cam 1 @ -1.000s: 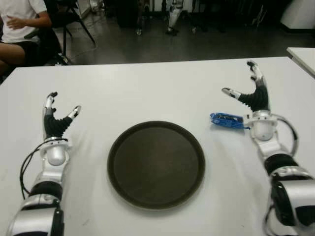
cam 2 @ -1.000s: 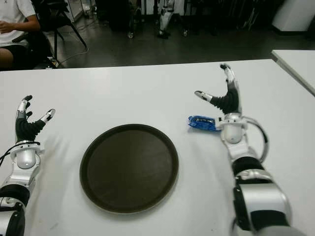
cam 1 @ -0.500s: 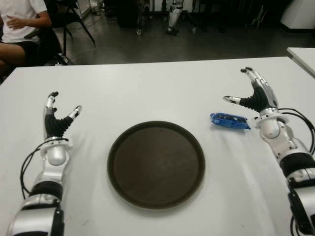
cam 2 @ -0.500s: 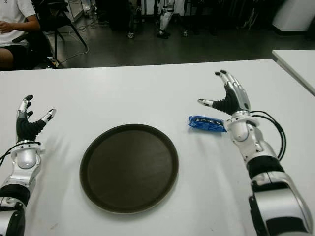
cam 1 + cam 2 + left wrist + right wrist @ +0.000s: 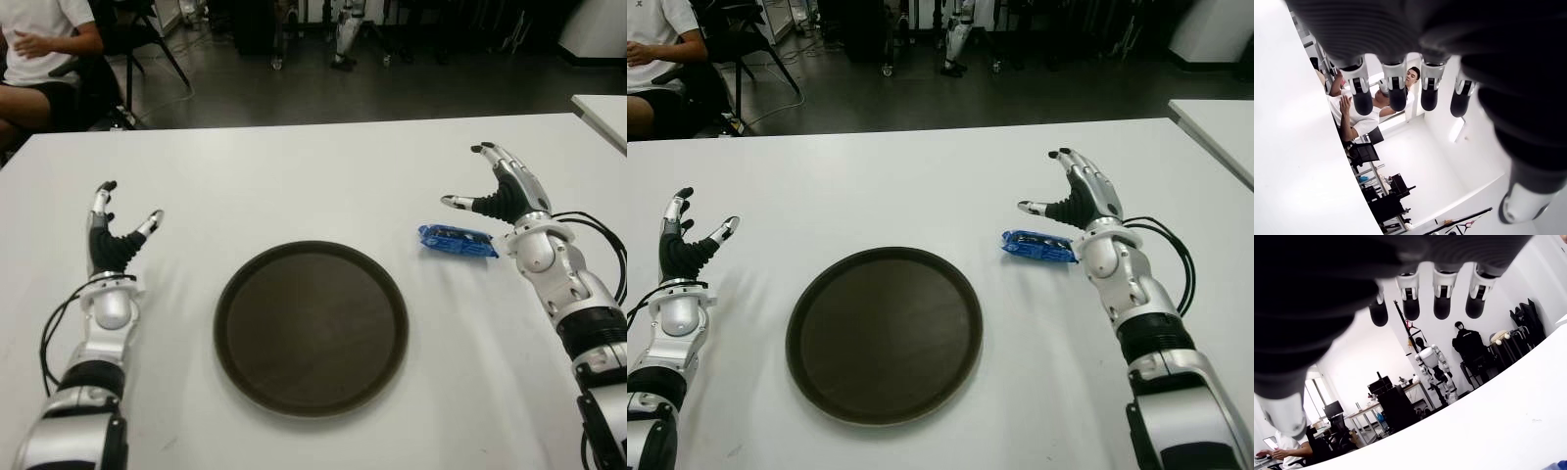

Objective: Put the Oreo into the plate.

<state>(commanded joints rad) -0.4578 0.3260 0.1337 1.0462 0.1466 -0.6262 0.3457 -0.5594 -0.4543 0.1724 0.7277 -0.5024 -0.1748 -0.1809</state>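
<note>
Two hands show in the eye views. The right hand (image 5: pixel 502 191) is raised above the white surface (image 5: pixel 294 186), palm tilted down, fingers spread and released, thumb reaching toward the plate side. Just below its thumb, beside the wrist, lies the Oreo (image 5: pixel 457 240), a blue packet flat on the surface, its long axis running from the wrist toward the plate (image 5: pixel 312 328), which sits well apart from it. The left hand (image 5: pixel 113 238) shows on the plate's far side, fingers up and relaxed.

From the right wrist, four fingertips (image 5: pixel 1443 303) hang extended, holding nothing.

From the left wrist, fingertips (image 5: pixel 1397 95) likewise extend empty; a seated person (image 5: pixel 1354 112) appears beyond.
</note>
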